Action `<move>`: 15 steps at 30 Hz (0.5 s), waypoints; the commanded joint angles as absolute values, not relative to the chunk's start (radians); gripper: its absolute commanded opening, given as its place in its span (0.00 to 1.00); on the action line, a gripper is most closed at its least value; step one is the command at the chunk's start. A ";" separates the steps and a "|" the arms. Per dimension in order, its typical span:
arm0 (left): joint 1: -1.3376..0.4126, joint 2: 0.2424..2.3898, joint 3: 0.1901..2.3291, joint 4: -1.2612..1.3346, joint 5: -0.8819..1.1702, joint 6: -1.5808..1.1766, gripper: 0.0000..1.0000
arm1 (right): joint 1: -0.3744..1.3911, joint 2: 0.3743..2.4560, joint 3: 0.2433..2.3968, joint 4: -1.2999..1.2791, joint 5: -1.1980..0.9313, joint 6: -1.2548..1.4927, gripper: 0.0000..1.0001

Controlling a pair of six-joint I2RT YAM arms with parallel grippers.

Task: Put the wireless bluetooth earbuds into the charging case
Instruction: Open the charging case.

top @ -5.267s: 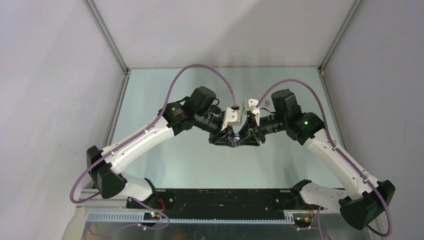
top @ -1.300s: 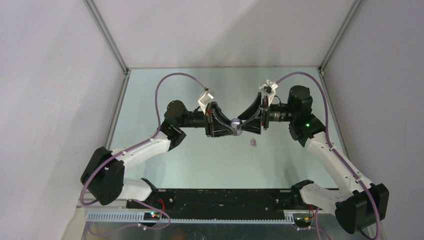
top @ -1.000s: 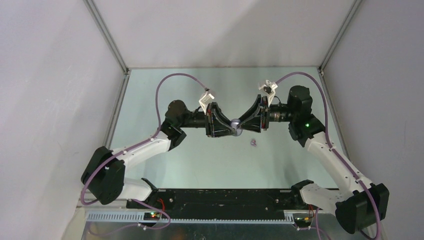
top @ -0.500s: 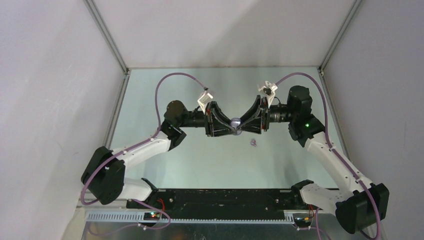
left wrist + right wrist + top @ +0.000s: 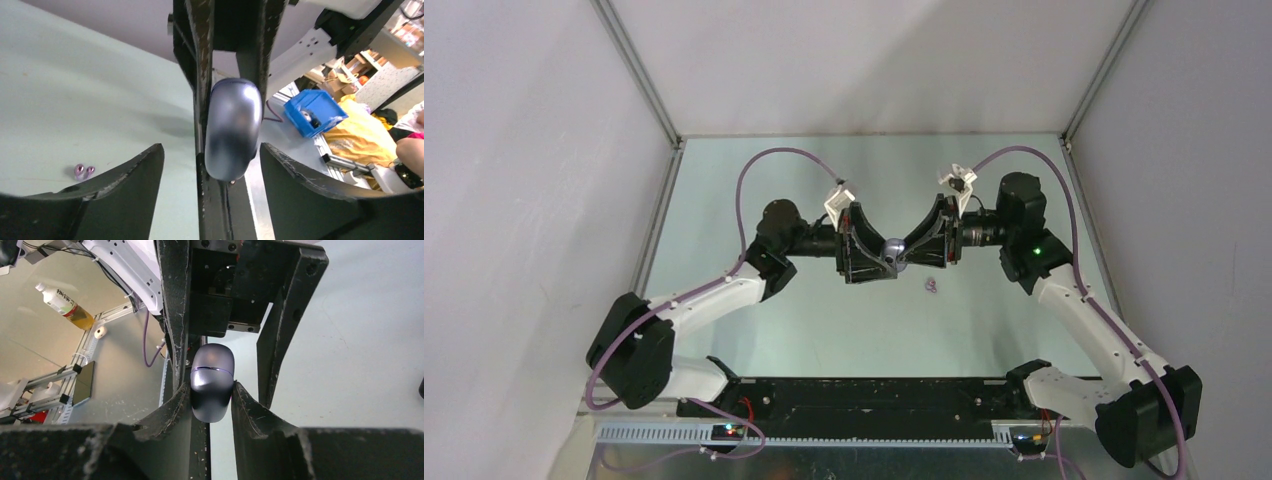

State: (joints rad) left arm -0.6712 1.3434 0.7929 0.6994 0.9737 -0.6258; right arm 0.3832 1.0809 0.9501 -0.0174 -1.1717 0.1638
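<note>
Bases of both arms sit at the near edge of the tabletop point(image 5: 754, 200), and the white links rise inward from either side until the two wrists face each other over the middle.

Nearest of the task's things are the wireless bluetooth earbuds point(image 5: 932, 286). They lie loose on the tabletop, a little nearer than the meeting point and slightly to its right. The left wrist view shows two tiny pale purple beads side by side, touching or nearly so. I cannot make out a third bud in any view.

Just beyond them the charging case point(image 5: 212, 382) is held off the surface between the two wrists. It is a smooth grey-violet oval with a thin seam line across it, and its lid appears closed.

The right pincer point(image 5: 211, 388) is clamped on the case, one black finger pressed to each of its long sides.

The left pincer point(image 5: 211, 147) stands wide apart. Its two curved fingers straddle the case and the right fingers from the opposite side. Whether either left finger touches the case I cannot tell.

A purple cable point(image 5: 769, 165) arches above each wrist. Farther back, bare tabletop runs to the pale enclosure walls point(image 5: 874, 60).
</note>
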 commanded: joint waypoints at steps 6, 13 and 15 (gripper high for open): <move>-0.672 1.326 0.864 0.490 1.008 -0.450 0.85 | 0.379 1.061 1.031 -0.184 -1.130 0.020 0.00; -0.687 1.299 0.995 0.023 1.031 -0.065 0.91 | 0.377 1.161 1.185 -0.511 -1.106 -0.230 0.00; -0.699 1.292 1.032 -0.102 1.028 0.047 0.97 | 0.375 1.177 1.201 -0.569 -1.100 -0.269 0.00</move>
